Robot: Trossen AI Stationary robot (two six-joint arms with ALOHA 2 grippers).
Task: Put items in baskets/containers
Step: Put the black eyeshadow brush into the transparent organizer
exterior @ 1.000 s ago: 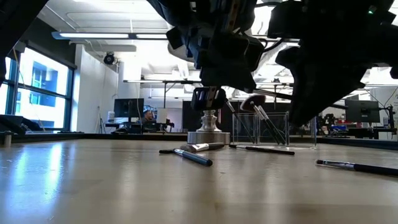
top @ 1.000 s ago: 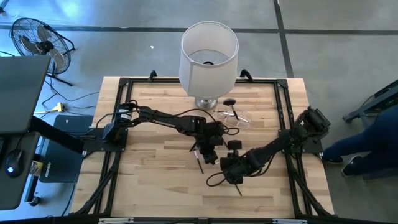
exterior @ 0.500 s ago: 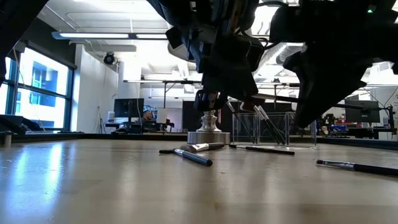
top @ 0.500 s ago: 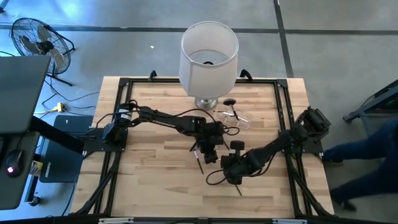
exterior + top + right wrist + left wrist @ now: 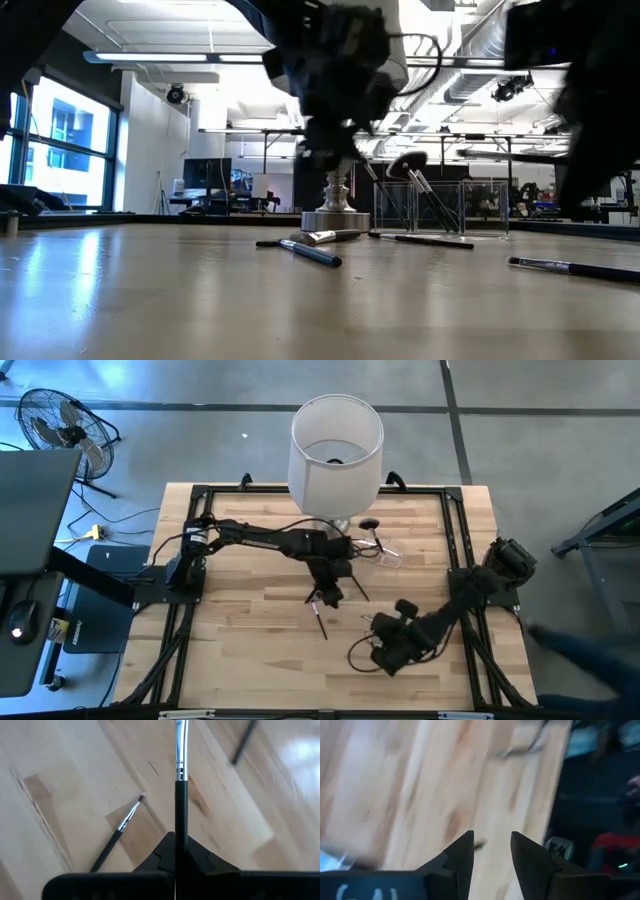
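Right pincer (image 5: 176, 854) withdrawn, slim black-handled brush (image 5: 180, 795)

Two arms (image 5: 260, 542) — one clear holder (image 5: 385, 553)

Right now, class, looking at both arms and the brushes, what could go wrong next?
1. The right gripper pinches its brush near one end; it may swivel or slip.
2. The clear holder sits close beside the lamp base; an arm could knock it.
3. Loose brushes may be swept aside.

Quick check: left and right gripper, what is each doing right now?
Left gripper: open, holding nothing, above the table's middle.
Right gripper: shut on a thin black-handled brush, near the table's front right.
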